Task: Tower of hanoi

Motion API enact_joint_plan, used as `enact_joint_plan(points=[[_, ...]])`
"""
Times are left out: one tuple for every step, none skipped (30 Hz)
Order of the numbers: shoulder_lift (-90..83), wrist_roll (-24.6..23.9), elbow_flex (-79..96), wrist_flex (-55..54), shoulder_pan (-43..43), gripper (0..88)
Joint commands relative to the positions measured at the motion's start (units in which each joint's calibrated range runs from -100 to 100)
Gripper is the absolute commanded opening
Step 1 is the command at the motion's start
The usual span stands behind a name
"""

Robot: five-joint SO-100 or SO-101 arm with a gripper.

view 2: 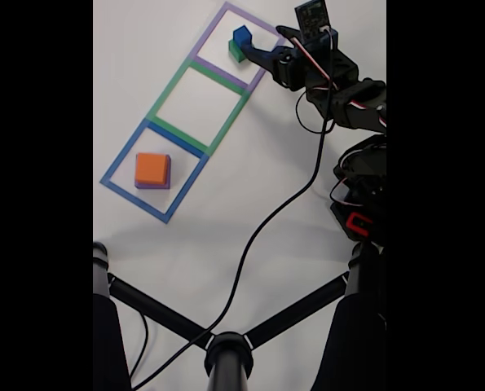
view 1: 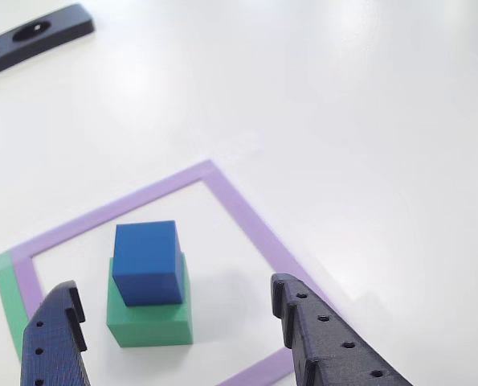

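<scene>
The small dark blue cube (view 1: 146, 261) sits on top of the larger green cube (view 1: 150, 318), inside the purple square outline (view 1: 247, 217). My gripper (view 1: 174, 285) is open, with one dark finger to each side of this stack and neither touching it. In the fixed view the same blue cube (view 2: 241, 36) and green cube (view 2: 235, 51) are at the top, with the gripper (view 2: 262, 47) just to their right. The orange cube (view 2: 152, 169) rests on the purple cube (view 2: 152, 185), of which a thin edge shows, inside the blue square outline (view 2: 116, 167).
A black strip with round holes (view 1: 30, 36) lies at the far left of the white table. The green square outline (view 2: 167, 88) lies between the other two. A black cable (view 2: 275, 212) crosses the table toward a black tripod-like stand (view 2: 226, 354) at the bottom.
</scene>
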Motion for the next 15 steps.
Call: enact_joint_plan(points=[[7.8,1.0,-4.4,-9.6,-1.5,25.7],[9.3,1.0,-5.2,-10.5,-1.5,25.6],[11.0,1.0,-6.1,-11.4,-1.5,25.6],[12.3,1.0,-6.9,-12.1,-1.5,25.5],[13.6,1.0,-7.8,-12.7,-1.5,25.5],[14.7,1.0,-8.6,-13.1,-1.5,25.5],[15.9,1.0,-9.4,-13.5,-1.7,25.5],[16.7,1.0,-9.8,-14.0,-1.8,25.4],[17.7,1.0,-10.3,-14.7,-2.0,25.4],[18.5,1.0,-10.6,-15.3,-2.2,25.4],[19.3,1.0,-11.0,-15.9,-2.2,25.3],[20.1,1.0,-11.5,-16.3,-2.3,25.3],[20.8,1.0,-12.0,-16.5,-2.3,25.2],[21.6,1.0,-12.6,-16.7,-2.4,25.2],[22.4,1.0,-13.3,-16.8,-2.5,25.2]])
